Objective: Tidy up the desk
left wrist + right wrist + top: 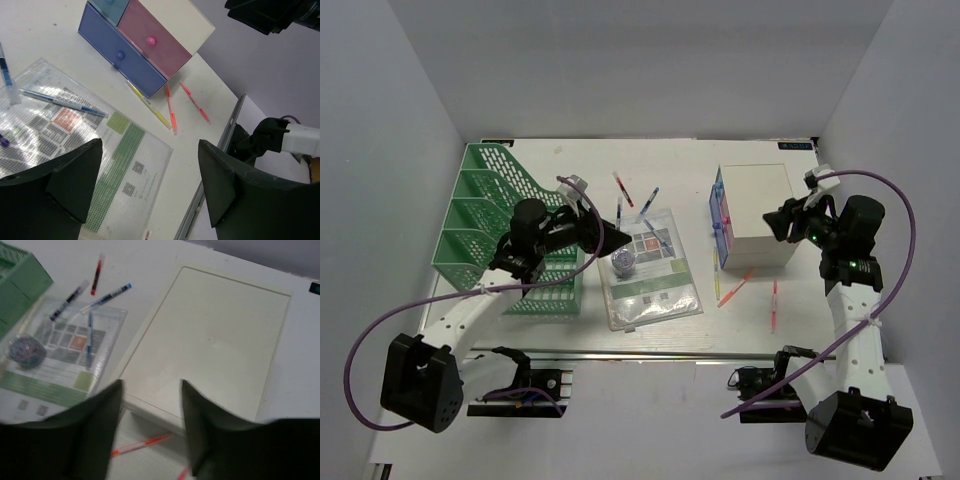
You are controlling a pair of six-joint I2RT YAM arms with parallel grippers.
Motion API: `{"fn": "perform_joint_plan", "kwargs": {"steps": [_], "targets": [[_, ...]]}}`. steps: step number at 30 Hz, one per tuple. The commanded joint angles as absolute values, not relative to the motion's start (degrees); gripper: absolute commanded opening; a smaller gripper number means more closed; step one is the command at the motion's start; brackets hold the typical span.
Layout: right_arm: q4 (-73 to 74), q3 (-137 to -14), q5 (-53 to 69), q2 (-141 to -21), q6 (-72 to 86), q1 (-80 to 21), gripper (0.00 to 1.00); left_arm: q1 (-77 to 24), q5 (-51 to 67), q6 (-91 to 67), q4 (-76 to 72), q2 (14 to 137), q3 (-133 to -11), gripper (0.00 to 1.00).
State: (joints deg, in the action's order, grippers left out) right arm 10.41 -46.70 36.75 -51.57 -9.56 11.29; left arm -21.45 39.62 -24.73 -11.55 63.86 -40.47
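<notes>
While both arms reach in from the lower edge, the white worktop (680,165) fills the middle of the overhead view, with an aluminium rail (650,353) along its bottom side.

Left of frame: green mesh file rack (490,225) at the worktop's left edge.

Left tool (149,150): just right of the rack, above a clear plastic sleeve (655,285). Fingers spread wide, nothing between them, touching nothing.

Sleeve holds a printed sheet with grey, red and green blocks and small QR-type squares. Its text is too small to read. A bluish ball (625,263) sits on the sleeve and a blue pen (65,102) lies across it. A red pen (622,188) lies on the worktop above.

Right of centre: white drawer box (757,210) with pink and blue fronts, no label visible. Yellow pen (148,105), orange pen (171,110) and pink pen (196,104) lie on the worktop just beside the drawers.

Right tool (151,390): over the box's top, jaws apart, empty. It is not touching the box.
</notes>
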Motion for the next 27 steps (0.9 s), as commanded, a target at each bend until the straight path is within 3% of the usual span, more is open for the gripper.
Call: {"fn": "perform_joint_plan", "kwargs": {"steps": [1,3,4,5,6,9,11,14,15,16,17,18,21,23,25,27], "targets": [[11.77,-50.18,37.7,-53.61,-9.14,11.6,0.38,-23.28,38.58,-25.57,-12.21,65.12,-43.94,0.86],[11.95,-50.71,37.53,-54.31,-8.27,11.69,0.15,-24.77,38.41,-26.19,-13.44,67.31,-44.73,0.74],[11.69,-50.54,37.44,-54.32,-8.09,11.78,0.12,-25.31,38.5,-26.54,-14.58,68.46,-45.0,0.69],[11.25,-50.45,37.27,-54.58,-7.65,11.69,0.17,-25.83,38.58,-26.63,-14.94,69.77,-45.35,0.61],[10.38,-50.36,36.92,-54.67,-7.47,11.69,0.43,-27.06,38.67,-26.8,-15.2,72.92,-46.83,0.4],[10.37,-51.41,36.65,-56.42,-7.21,11.69,0.67,-29.17,39.11,-27.07,-14.68,79.25,-50.7,0.13],[10.2,-52.03,37.52,-58.08,-7.12,11.69,0.68,-31.37,39.03,-28.03,-16.16,81.9,-52.11,0.13],[9.06,-52.21,39.63,-60.54,-6.33,11.69,0.65,-34.18,37.19,-29.79,-17.84,86.56,-54.92,0.38],[8.88,-52.29,40.07,-60.99,-6.33,11.69,0.61,-34.8,36.48,-30.93,-18.71,87.7,-55.71,0.42],[8.88,-52.29,40.43,-61.43,-6.33,11.69,0.58,-35.33,36.04,-31.46,-19.42,89.89,-57.2,0.55],[8.79,-52.21,40.6,-61.96,-6.33,11.69,0.54,-36.38,34.47,-32.16,-19.86,91.04,-57.91,0.61],[8.53,-52.03,40.69,-62.05,-6.24,11.6,0.45,-36.91,33.5,-33.47,-20.12,92.27,-58.88,0.63],[7.47,-51.07,41.13,-61.88,-6.06,11.69,0.35,-38.66,29.63,-36.98,-22.49,96.58,-61.61,0.64],[6.51,-50.45,40.7,-61.35,-5.54,11.69,0.36,-39.19,28.13,-39.01,-25.21,99.56,-63.01,0.57],[6.07,-50.01,40.52,-61.52,-5.28,11.51,0.47,-39.73,26.64,-41.65,-26.98,101.5,-64.07,0.52],[5.89,-49.83,40.52,-61.87,-4.92,11.51,0.48,-40.78,25.58,-44.45,-29.08,103.97,-65.47,0.48]]}}
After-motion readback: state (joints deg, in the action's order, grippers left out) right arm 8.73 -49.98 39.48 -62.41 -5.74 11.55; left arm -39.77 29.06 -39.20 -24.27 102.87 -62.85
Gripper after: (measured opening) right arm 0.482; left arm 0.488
